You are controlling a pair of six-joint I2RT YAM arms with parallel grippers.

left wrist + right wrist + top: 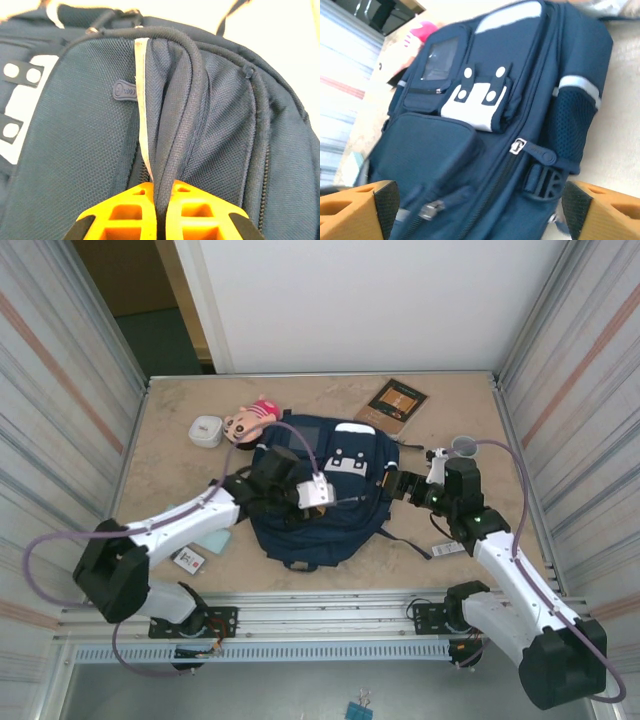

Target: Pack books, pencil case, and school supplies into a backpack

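- Navy backpack (335,525) lies on the desk (170,470), between the two sets of jaws.
- Left jaws: together, clamped on a raised fold of its fabric.
- Right jaws: wide apart, backpack front just ahead.
- Book (392,405) lies flat, well beyond the right jaws.

Bright even light, washed-out backgrounds (wrist views), slight blur

Backpack (75,150): matt coarse-woven cloth w/ mesh side; left gripper (161,192): smooth matt plastic.
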